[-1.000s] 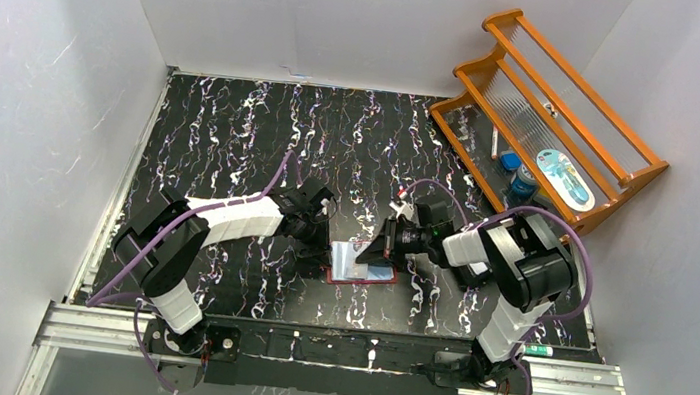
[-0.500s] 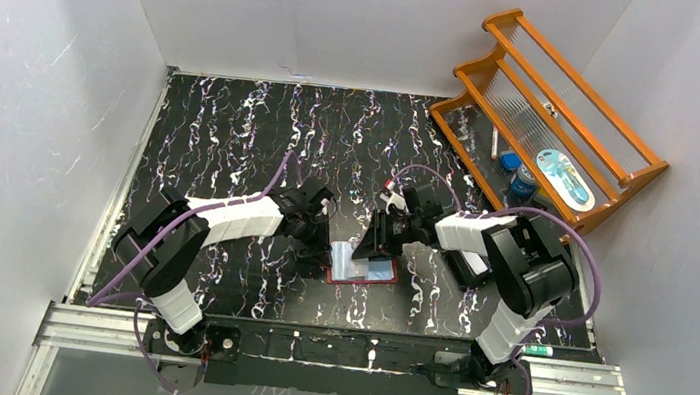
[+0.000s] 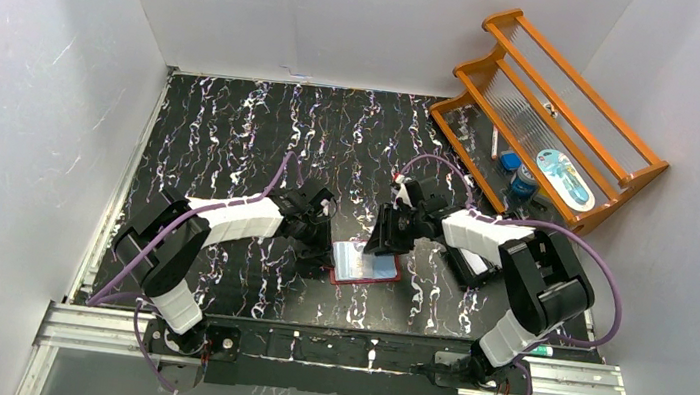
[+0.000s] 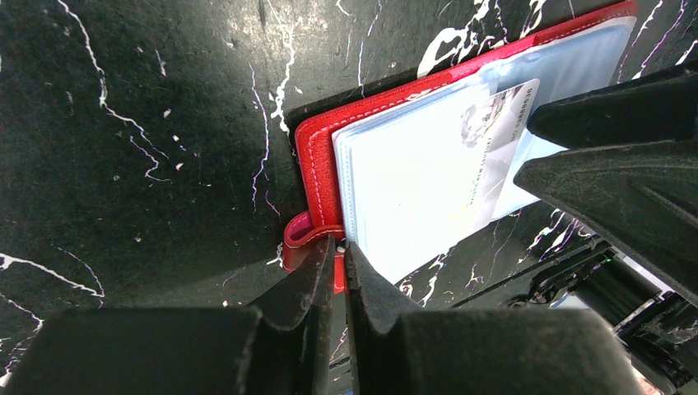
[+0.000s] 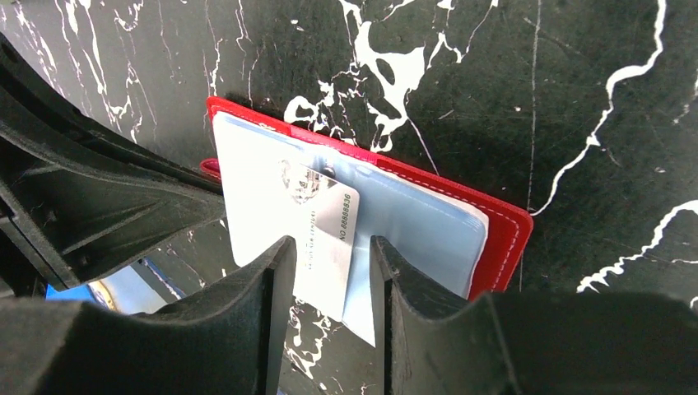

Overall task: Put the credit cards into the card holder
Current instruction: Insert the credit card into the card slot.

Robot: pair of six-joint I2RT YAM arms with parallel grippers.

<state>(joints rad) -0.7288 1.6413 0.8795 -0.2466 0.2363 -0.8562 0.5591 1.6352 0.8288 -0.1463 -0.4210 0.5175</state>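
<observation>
**Claw state and card position: card partly in the pocket**

1. Left claw point(image 4: 342, 248): the fingers are pressed almost together, with only a narrow slit between them. They pinch the near edge of the card holder point(image 4: 317, 160) just beside its small red tab point(image 4: 296, 237). A sliver of red cover shows in the slit.

2. Right claw point(image 5: 331, 244): the fingers are part open, to less than the width of the credit card point(image 5: 328, 226), one over the card and the other past its exposed end, above the pocket. Beside the other finger a thin strip of pale pocket shows, so no firm pinch is visible.

3. Credit card: pale, silvery white, with a printed number along one edge. Its far end, bearing a faint emblem, lies under the clear pockets point(image 5: 411, 222). Its near end sticks out between the right claw's fingers.

4. Card holder: lies open and flat on the table point(image 3: 233, 133), between the two claws and near the front edge. The red cover frames the stack of bluish pockets.

5. Change over the last second, in the top view:
   - The right arm has stretched out; its elbow has swung outward and its wrist has moved toward the far side of the card holder.
   - The left arm and the card holder sit as before.
</observation>
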